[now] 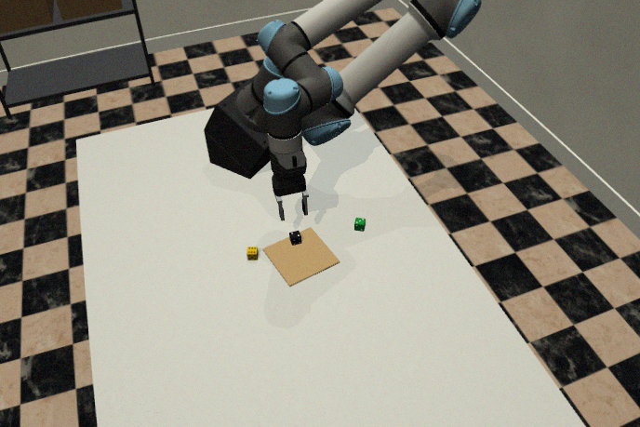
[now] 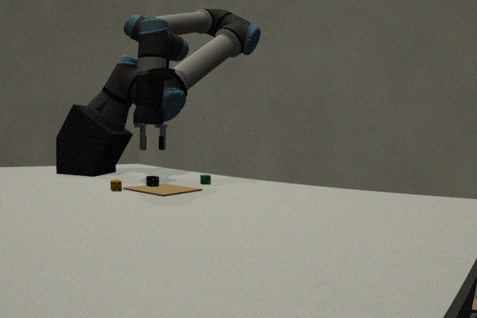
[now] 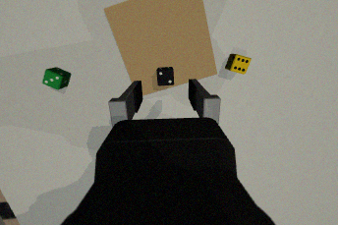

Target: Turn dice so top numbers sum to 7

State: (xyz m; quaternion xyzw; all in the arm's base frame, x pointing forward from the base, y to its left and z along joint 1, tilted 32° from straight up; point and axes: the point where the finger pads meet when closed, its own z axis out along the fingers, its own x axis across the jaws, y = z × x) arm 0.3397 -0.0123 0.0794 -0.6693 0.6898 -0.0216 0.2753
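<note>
The black die lies flat on the tan mat, near its edge on the robot's side, with two pips on top. The yellow die lies on the table just beside the mat, with six on top. The green die lies on the table on the other side, farther off the mat; its top appears to show three. My gripper is open and empty, above the black die and pointing down.
The white table carries the robot's dark base block behind the mat. A shelf with brown boxes stands on the floor beyond the table.
</note>
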